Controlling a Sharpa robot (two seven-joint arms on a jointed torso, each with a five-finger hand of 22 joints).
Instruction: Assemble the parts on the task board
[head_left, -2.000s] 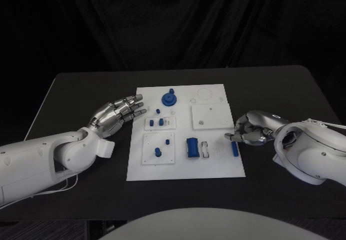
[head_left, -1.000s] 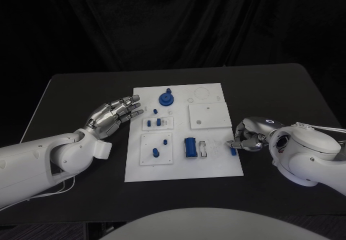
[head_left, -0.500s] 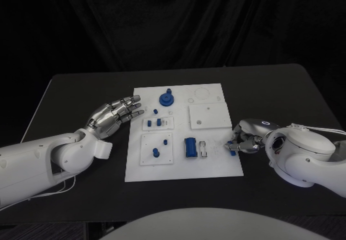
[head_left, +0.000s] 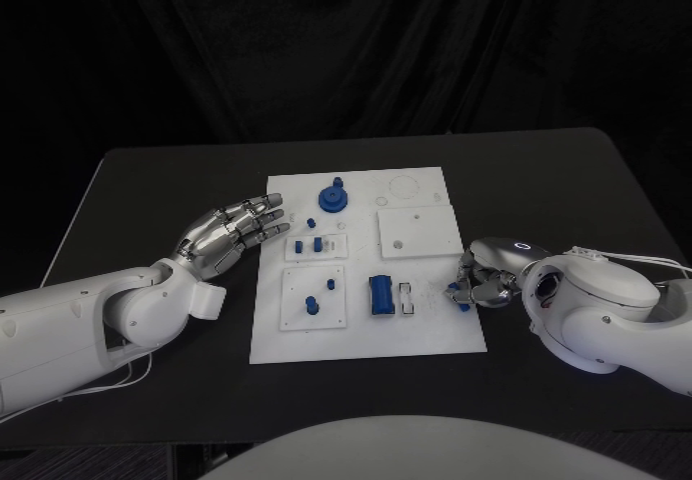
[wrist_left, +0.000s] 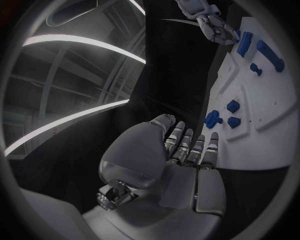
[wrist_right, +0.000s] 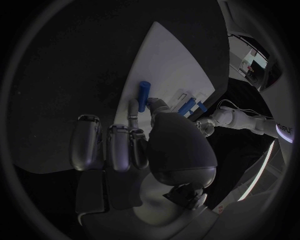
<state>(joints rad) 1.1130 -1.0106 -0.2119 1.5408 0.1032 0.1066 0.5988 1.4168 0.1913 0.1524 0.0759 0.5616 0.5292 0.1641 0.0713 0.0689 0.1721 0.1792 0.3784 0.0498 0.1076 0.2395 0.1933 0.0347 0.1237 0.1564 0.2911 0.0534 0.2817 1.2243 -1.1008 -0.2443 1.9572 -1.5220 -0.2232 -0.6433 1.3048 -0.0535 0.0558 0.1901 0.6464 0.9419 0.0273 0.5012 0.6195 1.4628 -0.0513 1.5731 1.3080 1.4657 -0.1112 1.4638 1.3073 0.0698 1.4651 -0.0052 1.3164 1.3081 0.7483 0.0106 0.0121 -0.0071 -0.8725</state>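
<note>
Right silver hand (head_left: 485, 276) at right edge of white rectangular task board (head_left: 369, 344), fingers curled on small blue cylindrical peg (head_left: 464, 297). Left silver hand (head_left: 231, 235) hovers spread beside board's left edge, holding nothing.

The head camera looks steeply down on the whole worktop (head_left: 562, 180) from the near side. Each wrist camera sits close behind its own hand, facing the task board (head_left: 433, 330). All three share the board; the right wrist's view is perhaps closest.
</note>
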